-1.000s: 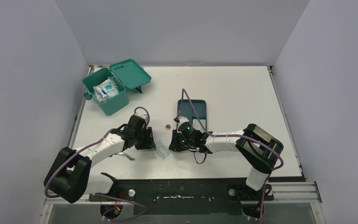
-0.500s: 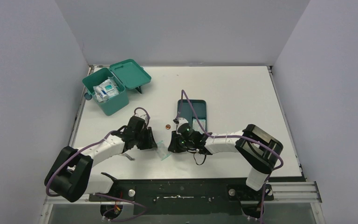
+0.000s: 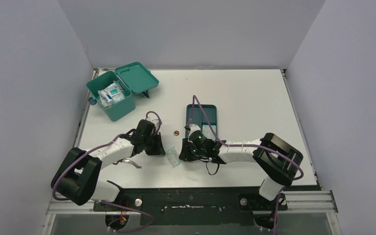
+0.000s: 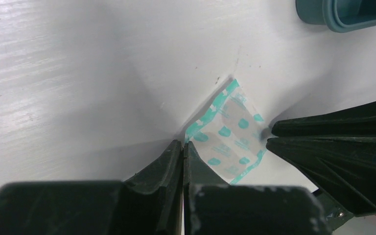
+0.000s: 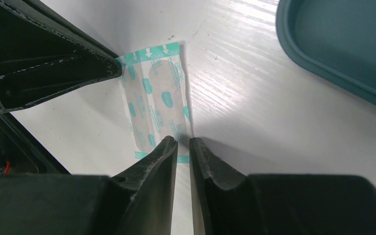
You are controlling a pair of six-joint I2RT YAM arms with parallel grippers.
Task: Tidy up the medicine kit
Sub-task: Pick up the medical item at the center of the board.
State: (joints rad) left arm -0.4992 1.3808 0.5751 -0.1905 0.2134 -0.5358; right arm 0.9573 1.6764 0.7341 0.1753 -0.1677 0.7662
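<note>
A bandage [image 3: 173,157] in a white wrapper with teal print hangs just off the table between my two grippers. My left gripper [image 4: 182,144] is shut on its corner; the wrapper [image 4: 230,137] fans out to the right of the tips. My right gripper [image 5: 181,141] stands at the opposite end of the bandage [image 5: 156,98] with a narrow gap between its jaws. Seen from above, the left gripper [image 3: 163,151] and right gripper [image 3: 180,155] face each other. The medicine kit [image 3: 119,111] stands open at the back left with white packets inside.
A dark blue-teal tray [image 3: 210,111] lies just behind the right gripper, with a purple cable across it. It shows in both wrist views too. A small brown disc [image 3: 175,132] lies between kit and tray. A thin grey piece [image 3: 133,163] lies under the left arm.
My left gripper has shut on the bandage's corner. My right gripper's jaws have parted a little. Both grippers and the bandage have shifted slightly to the right.
</note>
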